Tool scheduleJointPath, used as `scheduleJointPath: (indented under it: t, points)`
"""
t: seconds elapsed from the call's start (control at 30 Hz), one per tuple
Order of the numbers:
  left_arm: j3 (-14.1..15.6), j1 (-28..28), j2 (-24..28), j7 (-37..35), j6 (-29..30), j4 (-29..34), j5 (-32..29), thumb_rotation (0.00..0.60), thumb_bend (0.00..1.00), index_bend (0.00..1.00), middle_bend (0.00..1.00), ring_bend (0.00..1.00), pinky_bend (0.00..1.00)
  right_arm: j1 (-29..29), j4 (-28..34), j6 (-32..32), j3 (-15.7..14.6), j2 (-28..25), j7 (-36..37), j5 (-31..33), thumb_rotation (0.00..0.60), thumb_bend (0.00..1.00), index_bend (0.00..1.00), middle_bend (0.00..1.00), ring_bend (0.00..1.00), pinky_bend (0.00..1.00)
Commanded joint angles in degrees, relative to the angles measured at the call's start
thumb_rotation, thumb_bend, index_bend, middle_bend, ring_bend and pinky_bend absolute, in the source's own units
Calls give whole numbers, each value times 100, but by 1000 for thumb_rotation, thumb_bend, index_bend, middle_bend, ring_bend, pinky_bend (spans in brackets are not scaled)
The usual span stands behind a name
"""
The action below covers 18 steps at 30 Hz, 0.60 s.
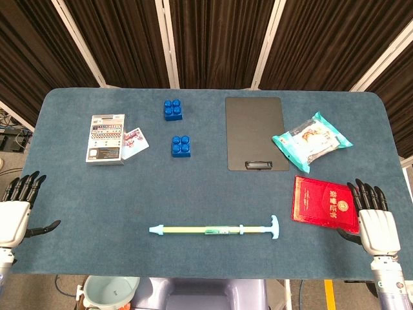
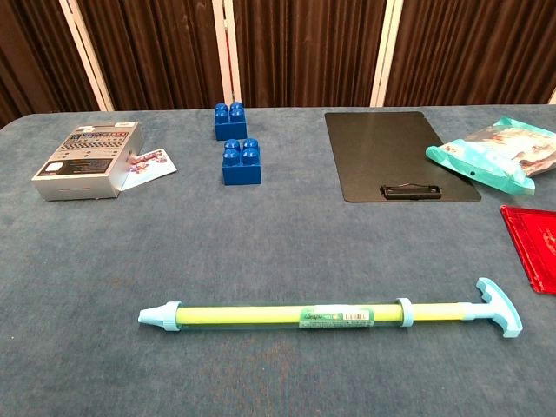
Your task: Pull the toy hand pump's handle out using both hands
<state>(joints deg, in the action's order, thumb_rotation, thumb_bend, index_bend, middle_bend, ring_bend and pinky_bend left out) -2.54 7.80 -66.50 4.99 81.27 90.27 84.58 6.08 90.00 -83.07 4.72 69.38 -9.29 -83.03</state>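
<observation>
The toy hand pump [image 1: 213, 230] [image 2: 295, 315] lies flat near the table's front edge, a yellow-green tube with a light-blue nozzle at the left and a T-shaped handle [image 1: 274, 227] [image 2: 498, 307] at the right. My left hand [image 1: 16, 210] is held above the table's left front corner, fingers apart, holding nothing. At the right front corner my right hand [image 1: 374, 223] is likewise spread and empty. Both hands are far from the pump. The chest view shows neither hand.
Two blue bricks [image 1: 173, 109] [image 1: 181, 146] sit mid-back. A grey box [image 1: 105, 138] with a card is at the left, a black clipboard [image 1: 255, 132] right of centre, a teal packet [image 1: 312, 141] and a red booklet [image 1: 325, 203] at the right, near my right hand.
</observation>
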Motion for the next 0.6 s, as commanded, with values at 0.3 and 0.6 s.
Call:
scheduleJointPath:
  t: [0.3, 0.6]
  points:
    - [-43, 170, -251, 93, -60, -83, 133, 600, 99, 199, 30, 20, 0, 7, 23, 42, 3, -27, 46, 36, 600, 0, 5, 0, 0, 0]
    - [-78, 589, -722, 341, -457, -3, 380, 600, 109, 407, 69, 44, 0, -36, 118, -6, 133, -260, 503, 170, 600, 0, 6, 0, 0, 0]
